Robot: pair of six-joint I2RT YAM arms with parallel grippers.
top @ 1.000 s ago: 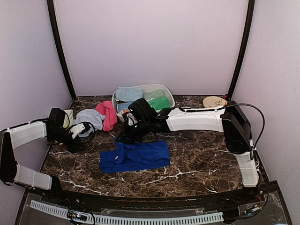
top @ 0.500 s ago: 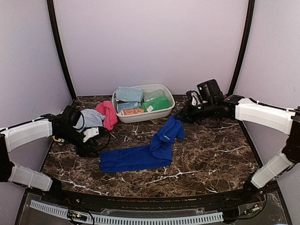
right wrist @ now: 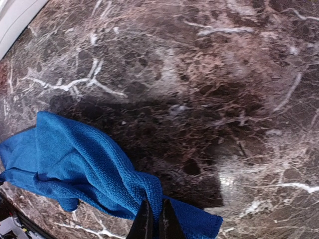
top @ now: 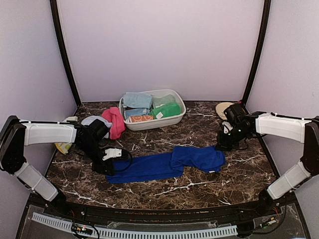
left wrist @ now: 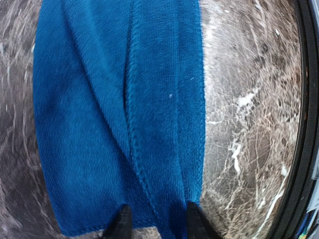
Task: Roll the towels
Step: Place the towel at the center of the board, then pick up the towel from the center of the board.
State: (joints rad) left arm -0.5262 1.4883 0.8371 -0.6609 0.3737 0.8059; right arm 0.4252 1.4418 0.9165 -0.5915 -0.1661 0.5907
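The long royal blue towel (top: pixel 149 168) is the job in hand, and as far as I can judge no rolling of it has begun. It lies stretched left to right across the front middle of the tabletop (top: pixel 199 186), flat along its left half and rumpled into a fold toward its right. The right tool (right wrist: pixel 153 221) is clenched on the cloth at that right end, low to the surface. The left tool (left wrist: pixel 158 225) stands over the towel's left end with its jaws part way apart and a ridge of cloth between them. Whether it has hold of the cloth, I cannot tell.

Behind, at the back centre, the white tub (top: pixel 181 110) holds several bundled cloths, among them a green towel (top: pixel 169 109) and a pale blue towel (top: pixel 137 99). They look tidied away, though I can't say if they are truly rolled. Just left of the tub the pink towel (top: pixel 114 122) sits in a loose heap, touching a pale grey towel (top: pixel 94 122) beside it. Both look unrolled, so I'd put the task well short of finished.

Plain lilac walls (top: pixel 159 45) close in three sides, with black posts (top: pixel 62 50) at the back corners. The tabletop is dark brown marble with white veins, hard and smooth. A round tan plate (top: pixel 227 107) rests at the back right, near the wall.
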